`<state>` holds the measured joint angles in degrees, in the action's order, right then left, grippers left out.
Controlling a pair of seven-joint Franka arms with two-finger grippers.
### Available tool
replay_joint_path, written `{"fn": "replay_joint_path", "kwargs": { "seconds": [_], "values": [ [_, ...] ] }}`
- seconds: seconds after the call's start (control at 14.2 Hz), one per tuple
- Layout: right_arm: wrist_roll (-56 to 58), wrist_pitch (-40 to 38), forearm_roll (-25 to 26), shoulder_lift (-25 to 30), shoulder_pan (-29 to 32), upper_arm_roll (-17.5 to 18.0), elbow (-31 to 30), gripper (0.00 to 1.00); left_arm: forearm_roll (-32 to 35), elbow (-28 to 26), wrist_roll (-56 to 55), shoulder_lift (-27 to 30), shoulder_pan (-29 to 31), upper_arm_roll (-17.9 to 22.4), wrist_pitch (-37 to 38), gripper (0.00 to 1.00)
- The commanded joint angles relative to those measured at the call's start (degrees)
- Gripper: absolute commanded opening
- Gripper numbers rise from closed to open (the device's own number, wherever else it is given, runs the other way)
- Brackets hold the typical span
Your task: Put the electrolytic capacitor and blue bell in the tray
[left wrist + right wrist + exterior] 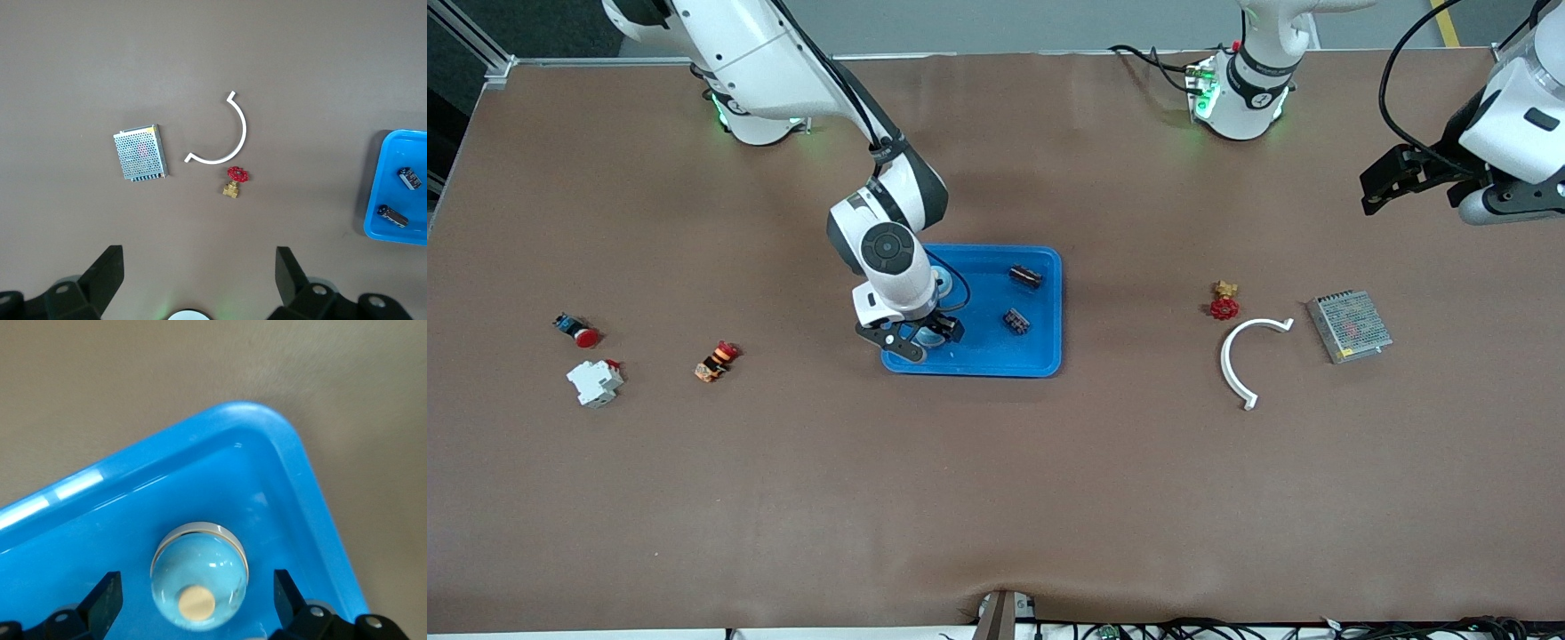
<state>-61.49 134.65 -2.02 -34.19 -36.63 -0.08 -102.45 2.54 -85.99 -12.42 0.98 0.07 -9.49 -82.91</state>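
Right wrist view shows the blue bell [199, 579] lying in the tray [293, 460], between the spread jaws of the right gripper [198, 600] and not touched by them. In the front view this gripper [921, 336] hangs over the tray's corner at about 7 o'clock. Two dark capacitors [1025, 276] lie in the tray [1040, 360] toward 2 o'clock. The left gripper [199, 283] waits with jaws spread above the desk [996, 498].
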Motion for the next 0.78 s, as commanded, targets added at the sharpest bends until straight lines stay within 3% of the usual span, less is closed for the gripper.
{"fn": "replay_joint_path", "kwargs": {
  "seconds": [0.0, 0.21, 0.7],
  "values": [
    [4.34, -8.94, 0.62, 1.49, 2.78, -0.01, 5.05, 1.00, -1.57, -0.23, 0.91, 0.95, 0.55, -0.09, -0.41, 1.00],
    [12.85, -13.18, 0.62, 1.58, 7.44, -0.01, 8.40, 1.00, -2.71, -0.23, 0.82, 0.87, 0.46, 0.08, -0.41, 1.00],
    [33.42, -13.45, 0.88, 1.58, 20.00, -0.18, 8.93, 1.00, -2.10, -0.23, 0.73, -1.33, 0.37, 0.08, -2.96, 1.00]
  ]
}}
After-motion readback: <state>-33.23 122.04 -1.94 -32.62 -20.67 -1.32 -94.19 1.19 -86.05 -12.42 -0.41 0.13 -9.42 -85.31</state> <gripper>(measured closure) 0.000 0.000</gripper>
